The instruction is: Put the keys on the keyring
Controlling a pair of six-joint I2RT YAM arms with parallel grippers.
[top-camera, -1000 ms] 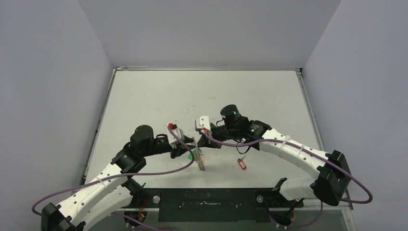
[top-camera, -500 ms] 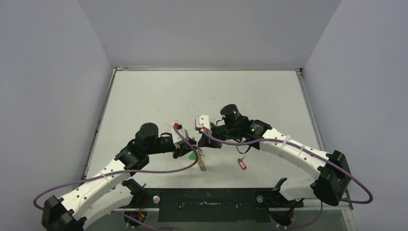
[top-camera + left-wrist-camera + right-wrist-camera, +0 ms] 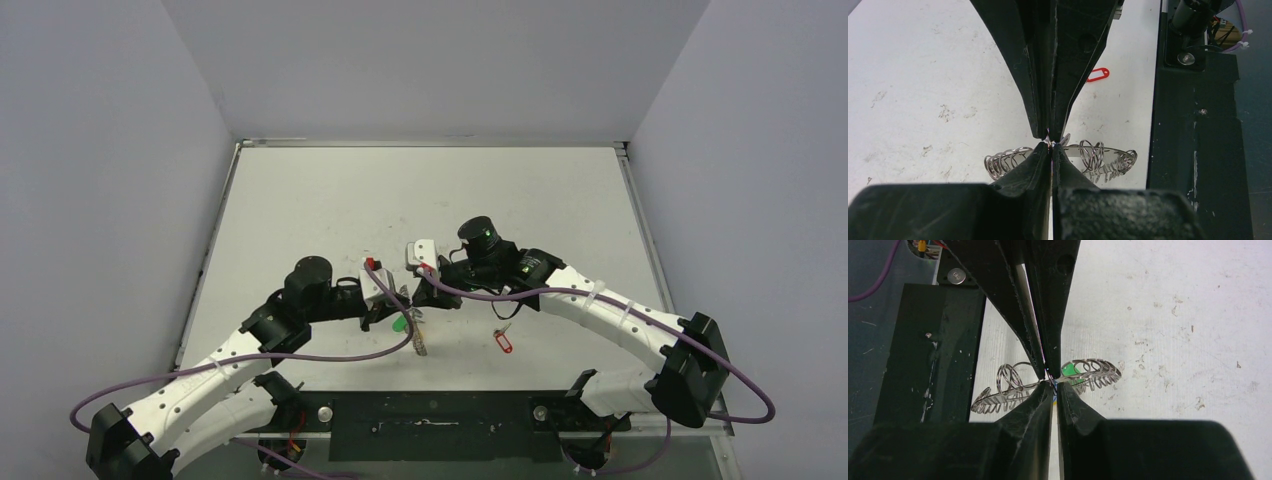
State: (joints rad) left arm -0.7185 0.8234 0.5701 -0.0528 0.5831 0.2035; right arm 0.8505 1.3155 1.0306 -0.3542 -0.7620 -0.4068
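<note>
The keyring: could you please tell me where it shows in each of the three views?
Top external: keyring just below mid-frame, seen edge-on.
Left wrist: keyring lower centre, wire loops fanning left and right.
Right wrist: keyring lower centre, loops fanning likewise.
Shared landmark: black base plate.

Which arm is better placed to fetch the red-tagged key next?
Right, probably. The red-tagged key lies on the right arm's side of the keyring, near its forearm; the left tool, shut on the ring, can hold it.
</note>
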